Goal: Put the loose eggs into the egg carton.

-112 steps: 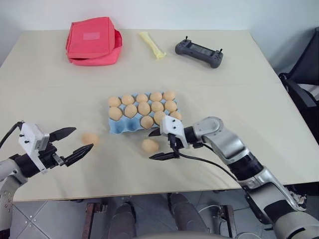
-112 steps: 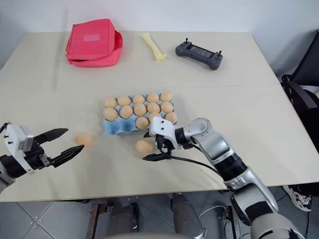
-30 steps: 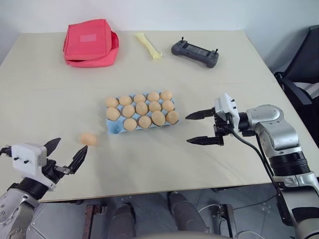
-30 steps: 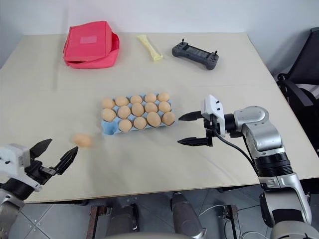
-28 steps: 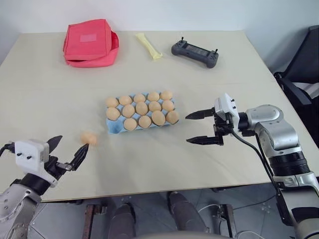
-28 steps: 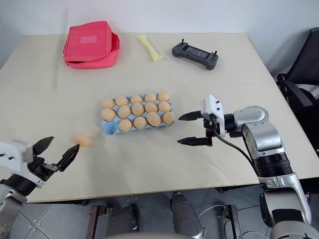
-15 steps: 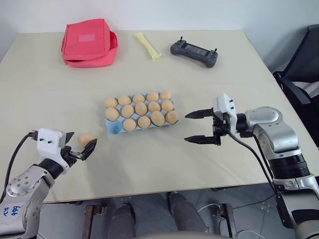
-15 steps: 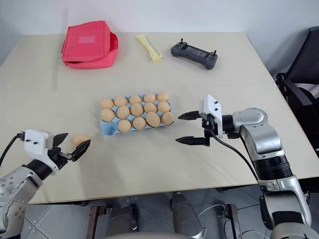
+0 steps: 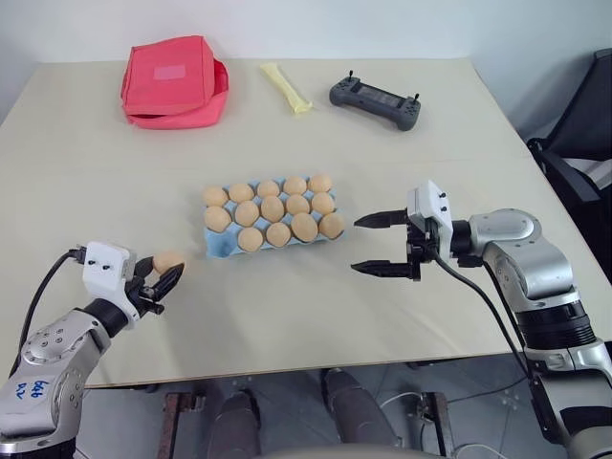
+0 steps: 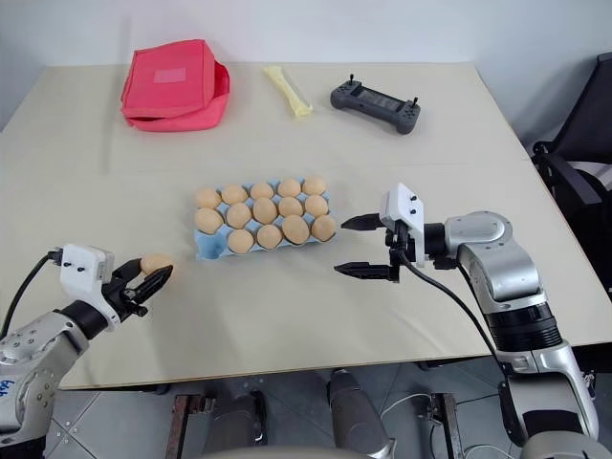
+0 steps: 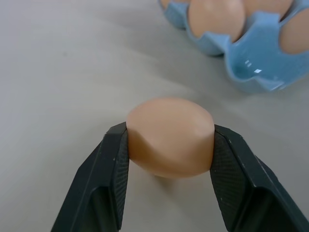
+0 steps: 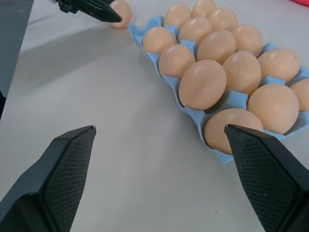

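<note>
My left claw (image 9: 164, 281) grips the last loose egg (image 9: 168, 262) on the bench (image 9: 287, 316), left of the carton (image 9: 222, 246); one cup empty. Right claw (image 9: 382, 245) open.

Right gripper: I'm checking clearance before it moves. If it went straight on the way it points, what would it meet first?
Probably the egg carton: the open right gripper points at its near end, where an egg sits in the end cup. Height is unclear, so it might pass just above.

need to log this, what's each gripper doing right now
Left gripper: closed on the loose egg.
Right gripper: open, holding nothing.
</note>
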Controlling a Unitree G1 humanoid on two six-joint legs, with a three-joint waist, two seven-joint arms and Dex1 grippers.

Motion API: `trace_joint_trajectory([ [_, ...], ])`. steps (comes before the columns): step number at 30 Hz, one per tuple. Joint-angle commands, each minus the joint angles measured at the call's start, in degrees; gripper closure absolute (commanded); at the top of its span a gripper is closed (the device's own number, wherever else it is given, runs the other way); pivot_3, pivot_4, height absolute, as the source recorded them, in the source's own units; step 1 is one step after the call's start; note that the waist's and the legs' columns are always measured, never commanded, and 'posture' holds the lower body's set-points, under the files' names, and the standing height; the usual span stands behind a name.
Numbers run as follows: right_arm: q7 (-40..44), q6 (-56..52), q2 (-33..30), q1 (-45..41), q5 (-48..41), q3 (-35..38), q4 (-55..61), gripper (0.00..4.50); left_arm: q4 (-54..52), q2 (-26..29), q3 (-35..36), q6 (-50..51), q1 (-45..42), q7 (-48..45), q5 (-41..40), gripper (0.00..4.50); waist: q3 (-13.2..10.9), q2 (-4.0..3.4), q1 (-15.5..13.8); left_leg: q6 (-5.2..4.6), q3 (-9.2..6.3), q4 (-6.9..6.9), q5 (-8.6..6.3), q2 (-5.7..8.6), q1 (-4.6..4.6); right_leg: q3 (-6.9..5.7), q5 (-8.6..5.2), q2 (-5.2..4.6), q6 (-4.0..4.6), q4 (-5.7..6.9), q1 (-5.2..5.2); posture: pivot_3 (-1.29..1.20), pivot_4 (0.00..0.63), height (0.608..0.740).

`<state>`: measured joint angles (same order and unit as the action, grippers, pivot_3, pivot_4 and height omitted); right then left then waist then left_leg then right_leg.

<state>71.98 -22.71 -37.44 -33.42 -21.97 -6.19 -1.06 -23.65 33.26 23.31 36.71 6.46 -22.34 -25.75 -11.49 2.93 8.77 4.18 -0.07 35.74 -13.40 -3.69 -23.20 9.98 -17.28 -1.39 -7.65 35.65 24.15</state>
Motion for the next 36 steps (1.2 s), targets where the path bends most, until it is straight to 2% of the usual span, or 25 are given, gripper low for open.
trace_joint_trajectory([
  [1,-0.6,0.1,-0.9,0.0,-1.3,2.4,2.0,0.0,-0.9,1.0,-0.2,-1.0,-1.7,-1.0,0.1,2.52,0.0,0.0,-0.3,0.0,0.0,0.01,0.0,0.0,0.0,0.0,0.0,0.0,0.0,0.0,0.0,0.0,0.15,0.74],
  [8,-1.5,0.4,-1.1,0.4,-1.2,2.9,2.3,0.0,-6.1,2.8,-1.4,2.4,-9.1,-4.3,-5.5,2.52,0.0,0.0,-1.2,0.0,0.0,0.05,0.0,0.0,-0.02,-0.01,0.03,0.0,-0.06,0.01,0.0,0.0,0.15,0.74],
  [12,-2.7,0.4,-1.0,0.8,-1.4,3.2,2.9,0.0,-3.6,3.5,-4.8,3.1,-14.2,-6.3,-5.8,2.52,0.0,0.0,-1.2,0.0,-0.01,0.05,0.0,0.0,-0.02,-0.02,0.06,0.0,-0.11,0.0,-0.02,0.0,0.15,0.74],
  [16,-4.3,0.1,-0.9,2.5,-1.6,4.0,4.7,0.0,2.6,3.2,-9.9,0.7,-18.4,-8.8,-2.9,2.52,0.0,-0.01,-1.1,0.0,-0.01,0.04,0.0,0.01,0.0,-0.03,0.46,0.01,-0.85,0.02,-0.02,0.0,0.15,0.74],
  [19,-5.6,-0.6,-0.9,4.0,-1.9,4.7,6.6,0.0,7.4,1.8,-11.9,-1.8,-21.5,-9.9,-2.0,2.52,0.0,-0.01,-1.0,0.0,-0.02,0.03,0.0,0.0,-0.01,-0.03,0.5,0.03,-0.93,0.01,-0.02,0.0,0.15,0.74],
  [26,-8.5,-1.9,-1.6,7.2,-2.7,6.6,10.3,0.0,10.6,2.5,-13.1,-2.7,-23.8,-12.4,-1.2,0.21,0.0,-0.01,-1.2,0.0,-0.04,0.0,0.0,0.0,-0.03,-0.04,0.51,0.03,-0.94,0.01,-0.01,0.0,0.15,0.74],
  [27,-8.7,-1.9,-1.6,7.5,-2.8,6.7,10.5,0.0,9.9,3.0,-12.7,-2.2,-23.6,-12.9,-1.7,0.08,0.0,-0.01,-1.2,0.0,-0.05,0.0,0.0,0.0,-0.03,-0.04,0.51,0.03,-0.95,0.01,-0.01,0.0,0.15,0.74],
  [30,-9.1,-2.1,-1.8,7.9,-2.9,7.0,11.0,0.0,8.2,4.1,-11.3,-0.8,-23.3,-13.4,-2.8,0.08,0.0,-0.01,-1.2,0.0,-0.05,0.01,0.0,0.0,-0.03,-0.04,0.51,0.02,-0.95,0.01,-0.01,0.0,0.15,0.74],
  [33,-9.4,-2.0,-1.8,8.0,-2.9,7.2,10.8,0.0,6.8,5.0,-7.9,-0.6,-23.7,-11.3,-2.8,0.08,0.0,-0.01,-1.2,0.0,-0.05,0.01,0.0,0.0,-0.03,-0.04,0.51,0.02,-0.95,0.01,-0.01,0.0,0.15,0.74],
  [36,-9.5,-1.6,-1.7,7.7,-2.7,7.2,10.2,0.0,6.1,6.4,-3.2,0.3,-22.5,-13.9,-6.4,0.08,0.0,-0.01,-1.2,0.0,-0.05,0.0,0.0,0.0,-0.03,-0.04,0.51,0.02,-0.95,0.01,-0.01,0.0,0.15,0.74],
])
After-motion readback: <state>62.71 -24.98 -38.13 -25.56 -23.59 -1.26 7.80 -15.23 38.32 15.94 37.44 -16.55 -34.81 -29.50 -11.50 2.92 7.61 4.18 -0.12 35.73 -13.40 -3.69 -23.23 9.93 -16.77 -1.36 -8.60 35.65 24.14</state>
